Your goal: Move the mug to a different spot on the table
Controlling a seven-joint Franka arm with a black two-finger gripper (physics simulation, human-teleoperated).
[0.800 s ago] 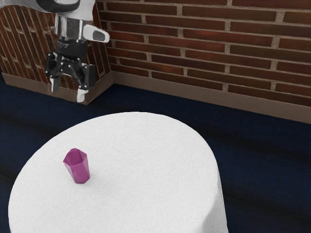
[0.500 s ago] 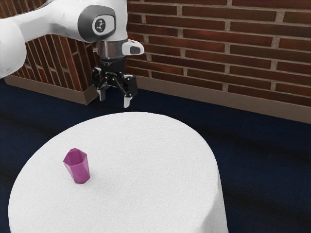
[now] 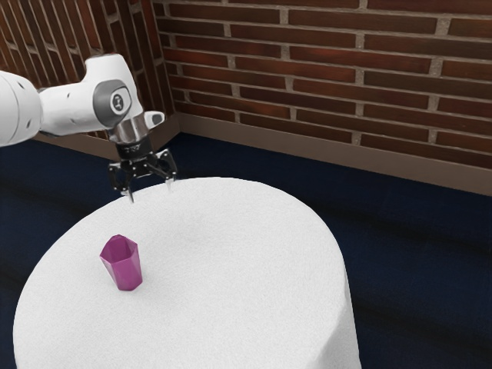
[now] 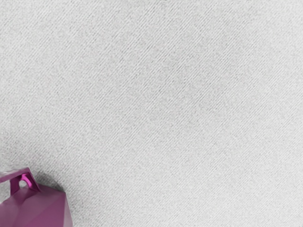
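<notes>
Pincer (image 3: 151, 187) has dropped lower, spread empty, near the upright faceted magenta mug (image 3: 121, 263).

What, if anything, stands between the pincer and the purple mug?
Nothing visible does. The open pincer hangs above the far edge of the table, up and away from the mug; its bare white top is all that lies between them.

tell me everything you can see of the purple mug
The mug is magenta, faceted like a hexagonal cup, wider at the rim than at the base, smooth and plastic-looking. The wrist view shows a small loop handle on its side. It stands on its base on the white table, toward the exterior view's left. Only the table touches it; the gripper hangs apart, fingers open.
</notes>
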